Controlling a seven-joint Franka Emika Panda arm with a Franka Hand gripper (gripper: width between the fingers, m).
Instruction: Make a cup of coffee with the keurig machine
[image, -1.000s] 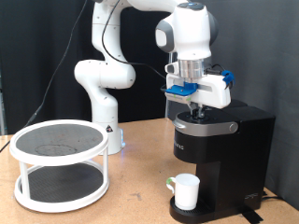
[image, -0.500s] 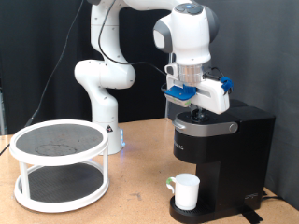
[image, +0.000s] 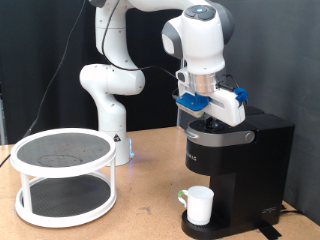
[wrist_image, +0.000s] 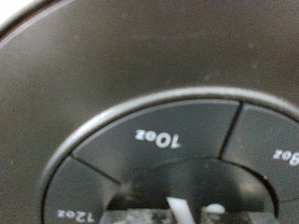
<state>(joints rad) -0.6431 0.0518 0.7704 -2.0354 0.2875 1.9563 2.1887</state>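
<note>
1. the gripper (image: 205, 113) is pressed down at the top of the keurig machine (image: 238, 170), on the part of the lid nearest the exterior view's left; the fingertips meet the black lid and are hard to see against it
2. i cannot tell if the fingers are parted or closed, because in the exterior view they are dark against the machine, and the wrist view shows only a small pale piece at its edge
3. nothing can be seen between the fingers
4. the wrist view is very close to the lid of the machine (wrist_image: 112, 75); it shows a round panel with the size buttons, one marked 10oz (wrist_image: 157, 138) in the middle, one marked 12oz (wrist_image: 75, 215) beside it, and a third at the edge that is cut off
5. the lid of the machine is closed
6. the cup (image: 199, 205) stands upright on the round drip base, under the front of the machine, with its handle to the exterior view's left
7. a white round rack with two shelves (image: 64, 175) stands on the table at the exterior view's left, well apart from the machine
8. the white arm (image: 112, 75) rises behind the rack and bends over the machine
</note>
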